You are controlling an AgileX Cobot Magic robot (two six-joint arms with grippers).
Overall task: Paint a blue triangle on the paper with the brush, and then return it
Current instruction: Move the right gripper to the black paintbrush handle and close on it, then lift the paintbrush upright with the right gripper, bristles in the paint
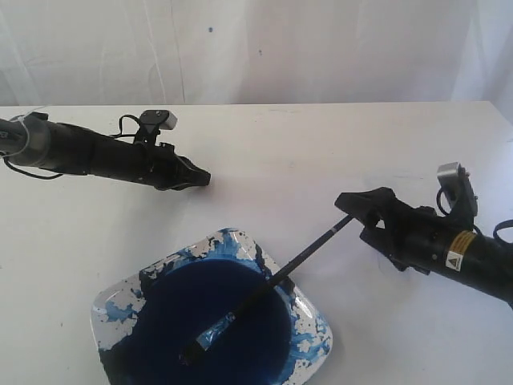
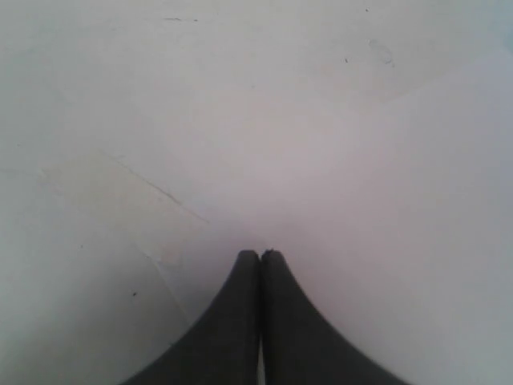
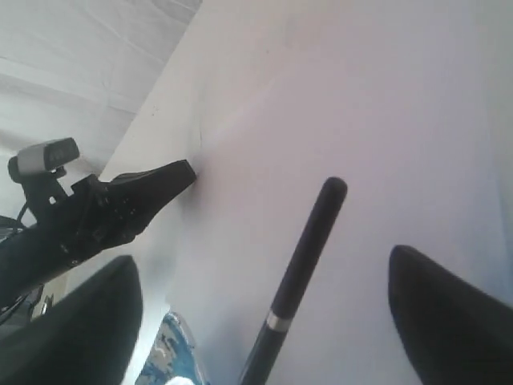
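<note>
The brush [image 1: 272,285] lies slanted, its bristle end in the dark blue paint of the dish [image 1: 313,317] and its black handle rising over the rim. The top of the handle [image 3: 309,241] sits between the fingers of my right gripper [image 1: 351,216], which is open and clear of it on both sides [image 3: 263,258]. My left gripper [image 1: 204,176] is shut on nothing, tip low over the white surface [image 2: 260,253]. Faint edges there suggest the paper [image 2: 321,176]. No blue triangle is in view.
The square dish, splashed with blue, stands at the table's [image 1: 321,144] front centre. The left arm [image 1: 88,152] stretches in from the left and the right arm [image 1: 457,253] from the right. A white curtain hangs behind the table.
</note>
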